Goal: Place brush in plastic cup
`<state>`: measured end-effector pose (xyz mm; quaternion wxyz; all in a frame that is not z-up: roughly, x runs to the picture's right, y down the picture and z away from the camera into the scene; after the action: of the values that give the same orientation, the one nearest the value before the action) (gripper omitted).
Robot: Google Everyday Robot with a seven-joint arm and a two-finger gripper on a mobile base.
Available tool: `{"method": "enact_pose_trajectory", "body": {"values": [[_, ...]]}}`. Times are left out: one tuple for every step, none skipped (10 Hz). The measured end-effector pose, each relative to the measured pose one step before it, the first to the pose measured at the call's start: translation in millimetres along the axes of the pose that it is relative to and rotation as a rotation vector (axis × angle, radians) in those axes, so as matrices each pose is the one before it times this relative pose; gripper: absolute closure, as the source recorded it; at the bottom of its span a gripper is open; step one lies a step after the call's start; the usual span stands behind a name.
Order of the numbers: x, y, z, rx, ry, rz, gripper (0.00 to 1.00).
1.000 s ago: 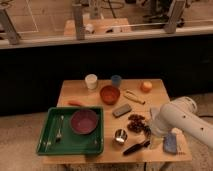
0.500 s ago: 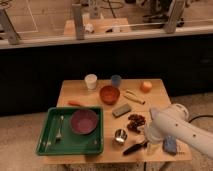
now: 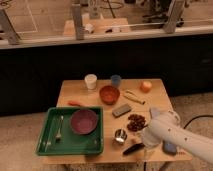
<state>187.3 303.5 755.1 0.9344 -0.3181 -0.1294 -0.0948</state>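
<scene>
The brush (image 3: 132,148) lies flat near the table's front edge, a slim dark shape pointing left, just right of the small metal cup (image 3: 120,135). My gripper (image 3: 146,143) sits at the end of the white arm, low over the brush's right end, with its jaws standing open; whether they touch the brush I cannot tell. The plastic cup (image 3: 116,80), small and dull blue, stands upright at the back of the table beside the cream cup (image 3: 90,81), well away from the gripper.
A green tray (image 3: 47,142) on the left holds a maroon bowl (image 3: 83,121) and a fork (image 3: 59,129). An orange-red bowl (image 3: 109,94), grey block (image 3: 121,110), dark red cluster (image 3: 136,121), orange (image 3: 145,86) and blue object (image 3: 169,147) lie around.
The white arm has swung down and toward the table's front edge, bringing the gripper lower over the brush. Nothing on the table has shifted.
</scene>
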Motion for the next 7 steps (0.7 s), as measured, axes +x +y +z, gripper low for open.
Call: {"method": "enact_pose_trajectory", "body": {"values": [[0.95, 0.49, 5.82, -0.00715, 0.00015, 0.00929, 0.24], [1.41, 0.25, 5.12, -0.0078, 0.00238, 0.01367, 0.33], [0.96, 1.32, 9.89, -0.017, 0.00515, 0.01067, 0.43], [1.04, -4.53, 4.47, -0.00699, 0.00839, 0.01589, 0.54], [-0.82, -1.82, -0.35, 0.0002, 0.00494, -0.00646, 0.62], [1.16, 3.58, -1.72, -0.00289, -0.00465, 0.0076, 0.72], [-1.08, 2.53, -0.81, -0.00478, -0.00002, -0.00635, 0.81]]}}
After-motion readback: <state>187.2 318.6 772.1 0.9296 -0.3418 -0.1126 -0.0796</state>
